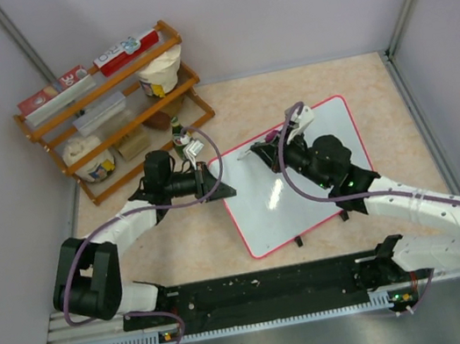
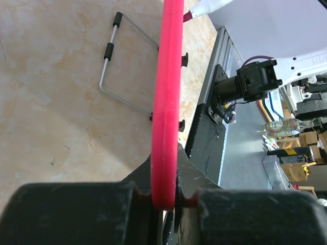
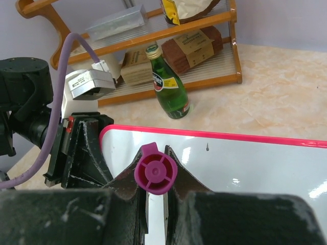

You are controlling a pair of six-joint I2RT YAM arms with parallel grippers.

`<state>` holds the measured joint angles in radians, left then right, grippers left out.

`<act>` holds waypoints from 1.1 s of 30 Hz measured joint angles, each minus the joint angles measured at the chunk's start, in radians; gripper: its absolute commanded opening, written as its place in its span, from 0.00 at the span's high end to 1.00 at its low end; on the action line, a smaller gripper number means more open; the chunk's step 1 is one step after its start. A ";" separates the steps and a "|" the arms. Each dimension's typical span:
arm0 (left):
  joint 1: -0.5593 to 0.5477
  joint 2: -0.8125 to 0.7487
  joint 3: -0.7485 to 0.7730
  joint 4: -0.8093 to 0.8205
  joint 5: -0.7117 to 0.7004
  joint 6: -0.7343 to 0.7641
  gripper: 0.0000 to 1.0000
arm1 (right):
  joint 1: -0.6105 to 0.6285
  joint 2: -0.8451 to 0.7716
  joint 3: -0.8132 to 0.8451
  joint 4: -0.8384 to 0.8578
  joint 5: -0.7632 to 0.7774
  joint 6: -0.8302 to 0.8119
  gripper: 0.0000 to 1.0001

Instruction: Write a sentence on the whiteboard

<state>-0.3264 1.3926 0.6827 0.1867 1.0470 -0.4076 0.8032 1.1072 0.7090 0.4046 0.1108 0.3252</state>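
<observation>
1. Whiteboard (image 1: 264, 210) sits on the worktop (image 1: 358, 87) between my arms — stiff, light, glossy, so I judge it skids easily; the frame edge is where to hold.
2. Left claw (image 1: 214, 184) is clamped on that pink edge.
3. Right claw (image 1: 277, 147) pinches the marker (image 3: 155, 171) — slim, rigid.

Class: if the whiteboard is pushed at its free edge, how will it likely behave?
The whiteboard is likely stiff: its thick pink frame runs straight in the left wrist view. Its glossy face looks slippery, so the frame is the better grip. Clamped at one edge by the left gripper, it may pivot there.
</observation>
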 measured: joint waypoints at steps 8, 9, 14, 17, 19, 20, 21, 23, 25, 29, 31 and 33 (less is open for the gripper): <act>0.001 0.006 0.002 0.000 0.004 0.001 1.00 | 0.000 0.002 0.000 -0.015 -0.027 0.000 1.00; 0.001 0.006 0.002 0.000 0.004 0.001 1.00 | 0.000 0.002 0.000 -0.018 -0.032 0.000 1.00; 0.003 0.013 0.003 0.000 0.007 0.001 1.00 | 0.000 0.002 0.000 -0.035 -0.044 0.002 1.00; 0.003 0.013 0.004 0.000 0.007 0.001 1.00 | 0.000 0.003 0.000 -0.039 -0.043 0.008 1.00; 0.003 0.013 0.004 0.000 0.007 0.002 1.00 | 0.000 0.003 0.000 -0.040 -0.039 0.011 1.00; 0.003 0.013 0.004 0.000 0.007 0.002 1.00 | 0.000 0.003 0.000 -0.042 -0.035 0.014 1.00; 0.003 0.013 0.004 -0.001 0.007 0.002 1.00 | 0.000 0.003 0.000 -0.044 -0.032 0.016 1.00; 0.003 0.013 0.004 -0.002 0.006 0.002 1.00 | 0.002 0.003 0.000 -0.047 -0.024 0.019 1.00; 0.003 0.013 0.004 -0.003 0.006 0.002 1.00 | 0.004 0.000 0.000 -0.052 -0.016 0.021 1.00; 0.003 0.016 0.005 -0.003 0.006 0.002 1.00 | 0.006 -0.007 -0.001 -0.064 0.000 0.025 1.00; 0.003 0.018 0.006 -0.003 0.007 0.002 1.00 | 0.006 -0.008 -0.001 -0.069 0.005 0.026 1.00; 0.003 0.019 0.006 -0.003 0.007 0.002 1.00 | 0.006 -0.012 -0.002 -0.072 0.006 0.026 1.00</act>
<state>-0.3233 1.4117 0.6888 0.1837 1.0538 -0.4057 0.8097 1.0954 0.7067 0.3321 0.1169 0.3515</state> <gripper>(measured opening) 0.091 0.071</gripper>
